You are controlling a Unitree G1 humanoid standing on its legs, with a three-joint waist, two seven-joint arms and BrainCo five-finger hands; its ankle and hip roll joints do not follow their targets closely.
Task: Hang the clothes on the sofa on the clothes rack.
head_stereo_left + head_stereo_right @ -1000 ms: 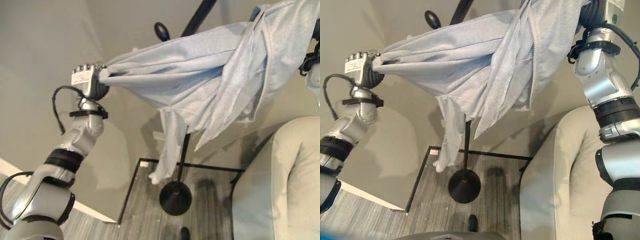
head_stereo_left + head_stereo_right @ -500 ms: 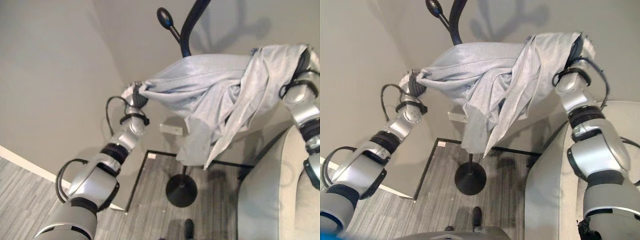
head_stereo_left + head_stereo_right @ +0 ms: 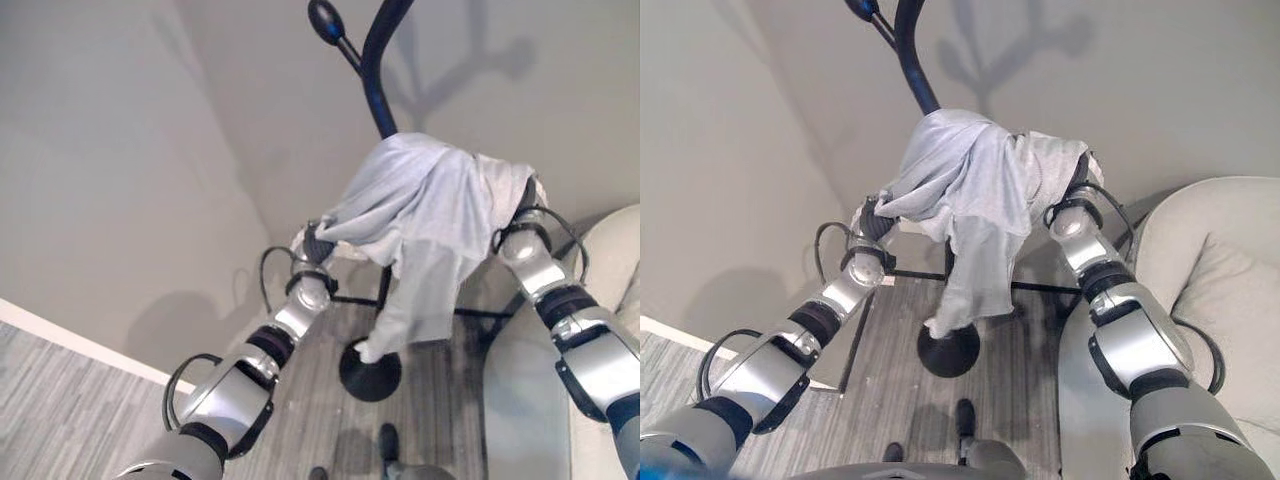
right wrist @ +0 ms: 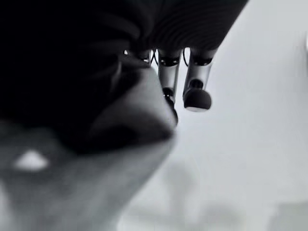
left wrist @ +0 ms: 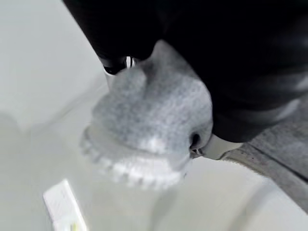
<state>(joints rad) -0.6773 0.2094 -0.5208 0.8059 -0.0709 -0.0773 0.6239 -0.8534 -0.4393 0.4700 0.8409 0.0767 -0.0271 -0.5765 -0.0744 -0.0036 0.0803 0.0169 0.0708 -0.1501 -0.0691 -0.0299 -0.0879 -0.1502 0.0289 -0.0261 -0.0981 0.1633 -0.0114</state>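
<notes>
Over the rack's pole [image 3: 378, 95] you see the grey garment [image 3: 425, 215] draped, your left hand [image 3: 316, 243] clutching one end, your right hand [image 3: 527, 198] clutching the other.

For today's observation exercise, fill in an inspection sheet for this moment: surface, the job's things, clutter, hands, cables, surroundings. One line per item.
Surface: grey wood-grain floor under the rack; black line marked on it.
Job's things: light grey garment draped over the black clothes rack, one sleeve dangling toward the rack's round base. Beige sofa at the robot's right.
Clutter: small white object on the wall in the left wrist view; cannot identify it.
Hands: left hand curled into the garment's edge; right hand mostly under the cloth, state unclear.
Cables: nothing seen apart from the robot's own.
Surroundings: plain grey walls meeting in a corner; white baseboard.
</notes>
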